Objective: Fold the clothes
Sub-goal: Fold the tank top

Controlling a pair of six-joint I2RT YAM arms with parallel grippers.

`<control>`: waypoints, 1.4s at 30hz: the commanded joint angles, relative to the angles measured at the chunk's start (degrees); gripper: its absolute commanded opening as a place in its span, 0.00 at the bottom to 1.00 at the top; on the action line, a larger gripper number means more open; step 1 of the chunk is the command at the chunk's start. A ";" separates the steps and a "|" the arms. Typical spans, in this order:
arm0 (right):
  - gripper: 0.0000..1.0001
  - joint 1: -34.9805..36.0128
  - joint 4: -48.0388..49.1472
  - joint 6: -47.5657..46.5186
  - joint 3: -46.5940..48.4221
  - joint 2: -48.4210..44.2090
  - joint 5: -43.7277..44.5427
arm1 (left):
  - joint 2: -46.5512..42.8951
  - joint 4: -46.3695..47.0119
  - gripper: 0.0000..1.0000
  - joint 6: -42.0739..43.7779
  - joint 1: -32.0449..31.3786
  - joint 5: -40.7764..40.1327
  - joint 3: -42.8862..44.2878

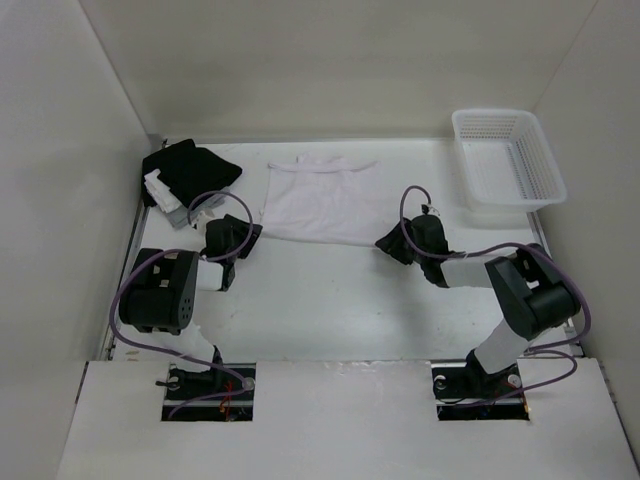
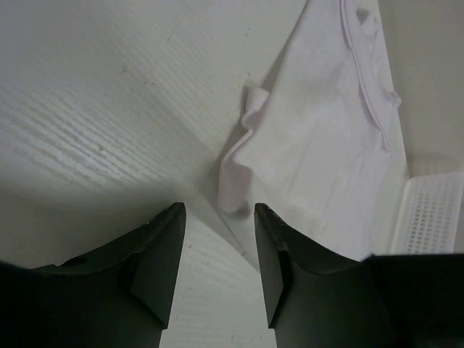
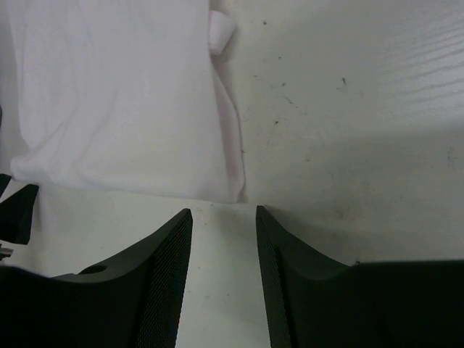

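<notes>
While flat, one garment (image 1: pixel 318 200), two claws (image 2: pixel 219 208) (image 3: pixel 224 210)

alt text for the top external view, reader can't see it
A plain white garment lies spread on a white table, with the left gripper and right gripper low at its two near corners. A black cloth bundle sits at the back left and a white mesh basket at the back right.

my left gripper (image 2: pixel 217 210): jaws spread apart, only bare table (image 2: pixel 109 109) between them | clothes (image 2: pixel 319 145): white, ahead and right of my jaws, curled corner just beyond the gap | mesh basket (image 2: pixel 433 214): far right, past the cloth
</notes>
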 commanded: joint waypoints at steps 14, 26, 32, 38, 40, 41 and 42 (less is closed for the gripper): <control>0.37 -3.17 3.79 3.80 3.62 5.60 -1.82 | 6.00 4.48 0.19 -2.49 0.77 0.91 3.27; 0.36 -3.52 1.59 4.15 5.29 6.48 -5.25 | 7.32 5.89 0.08 -3.10 0.77 1.44 3.36; 0.13 -3.26 2.73 6.18 6.17 7.89 -4.47 | 6.19 6.06 0.06 -3.28 0.77 1.35 2.75; 0.05 -2.12 6.61 5.22 1.43 0.27 -1.83 | -1.09 5.54 0.00 -3.10 0.68 1.35 -0.23; 0.04 -1.15 4.95 3.29 -0.94 -5.53 -1.03 | -6.00 4.31 0.00 -2.93 0.51 1.79 -1.90; 0.04 -0.36 3.02 2.41 -2.17 -9.30 -0.86 | -9.86 3.09 0.00 -2.75 0.51 2.66 -3.13; 0.04 0.43 0.56 1.18 -3.31 -13.77 -0.60 | -14.51 1.33 0.00 -2.23 0.77 3.97 -4.62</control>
